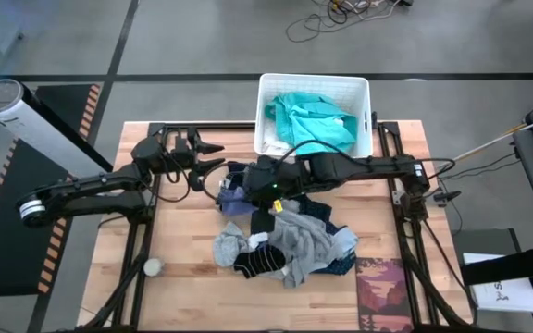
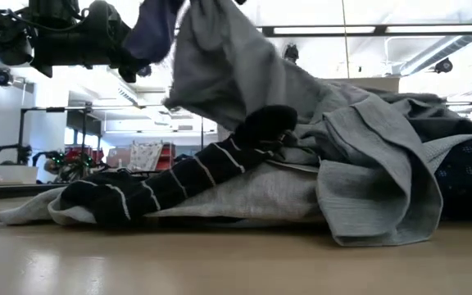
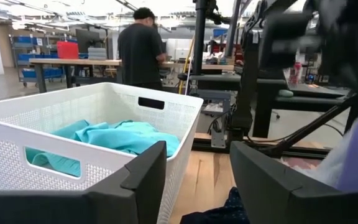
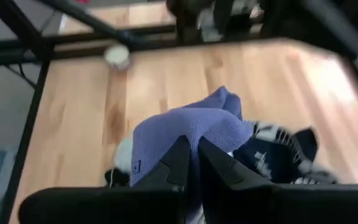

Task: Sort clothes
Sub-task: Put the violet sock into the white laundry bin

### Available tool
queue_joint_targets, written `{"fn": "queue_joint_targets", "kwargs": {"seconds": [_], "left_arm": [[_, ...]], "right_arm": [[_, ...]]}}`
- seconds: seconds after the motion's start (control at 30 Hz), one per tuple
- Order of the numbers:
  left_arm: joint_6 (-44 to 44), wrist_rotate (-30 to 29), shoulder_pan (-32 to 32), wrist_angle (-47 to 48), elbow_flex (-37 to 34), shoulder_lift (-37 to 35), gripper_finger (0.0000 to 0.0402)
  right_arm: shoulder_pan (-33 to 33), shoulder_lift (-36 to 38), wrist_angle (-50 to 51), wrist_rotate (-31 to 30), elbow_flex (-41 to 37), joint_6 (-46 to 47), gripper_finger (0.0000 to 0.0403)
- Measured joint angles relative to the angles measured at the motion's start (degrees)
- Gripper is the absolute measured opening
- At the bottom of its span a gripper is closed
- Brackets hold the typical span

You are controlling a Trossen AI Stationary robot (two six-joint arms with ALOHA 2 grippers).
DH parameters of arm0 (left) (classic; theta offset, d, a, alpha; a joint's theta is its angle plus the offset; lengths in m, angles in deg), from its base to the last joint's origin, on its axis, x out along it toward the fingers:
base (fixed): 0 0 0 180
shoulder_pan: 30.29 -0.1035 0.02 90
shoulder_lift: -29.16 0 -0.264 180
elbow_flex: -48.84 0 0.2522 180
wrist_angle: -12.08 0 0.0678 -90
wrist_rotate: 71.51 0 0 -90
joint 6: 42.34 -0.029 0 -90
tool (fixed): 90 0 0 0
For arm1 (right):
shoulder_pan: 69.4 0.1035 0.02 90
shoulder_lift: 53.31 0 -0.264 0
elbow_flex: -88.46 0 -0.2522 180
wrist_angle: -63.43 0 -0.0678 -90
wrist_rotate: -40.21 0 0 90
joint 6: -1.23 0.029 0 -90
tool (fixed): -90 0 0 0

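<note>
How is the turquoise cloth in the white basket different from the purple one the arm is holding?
The teal garment lies crumpled inside the white basket, untouched; the purple garment is pinched in the right gripper, jaws shut on it, over the table's pile. Teal looks larger and brighter; purple smaller, ribbed. Both are soft fabric.

Overhead camera looks straight down on the whole table (image 1: pixel 183 240). The low one sits at tabletop level, tight against the clothes pile (image 2: pixel 301 172), facing the room. Left wrist camera looks level at the white basket (image 3: pixel 73 124), also visible overhead. Right wrist camera tilts down, close over a purple garment (image 4: pixel 191 127).
</note>
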Motion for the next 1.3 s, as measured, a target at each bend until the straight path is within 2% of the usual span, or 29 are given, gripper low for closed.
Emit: {"fn": "queue_joint_targets", "kwargs": {"seconds": [0.17,0.3,0.4,0.53,0.63,0.83,0.93,1.2,1.3], "left_arm": [[0.00,0.00,0.00,0.00,0.00,0.00,0.0166],[0.00,0.00,-0.01,0.01,-0.02,0.00,0.0173],[0.00,0.00,0.00,0.02,-0.02,0.00,0.0178],[-0.02,0.00,0.00,0.02,-0.02,0.00,0.0180],[-0.02,0.00,0.00,0.02,-0.02,0.00,0.0175],[-0.26,0.00,-0.01,0.04,-0.04,0.00,0.0160],[-0.27,0.00,0.00,0.03,-0.04,0.00,0.0154],[-0.18,0.00,0.00,0.07,-0.04,0.00,0.0145],[0.00,0.00,0.00,0.04,-0.04,-0.01,0.0139]], "right_arm": [[-0.01,0.00,0.14,-6.03,3.66,-0.01,0.0010],[-0.04,0.07,0.91,-6.62,4.88,-2.66,0.0028],[0.46,0.07,1.25,-8.06,4.91,-4.40,0.0008],[0.68,0.07,2.95,-11.54,4.88,-5.57,0.0003],[0.58,0.47,6.05,-17.73,4.84,-5.38,0.0002],[-0.68,2.87,11.36,-35.28,4.84,-2.08,0.0001],[-1.75,4.24,11.99,-40.84,4.84,-1.51,0.0001],[-8.52,7.30,15.87,-42.26,4.84,-0.88,0.0000],[-12.53,7.50,19.41,-38.79,4.82,0.66,0.0000]]}}
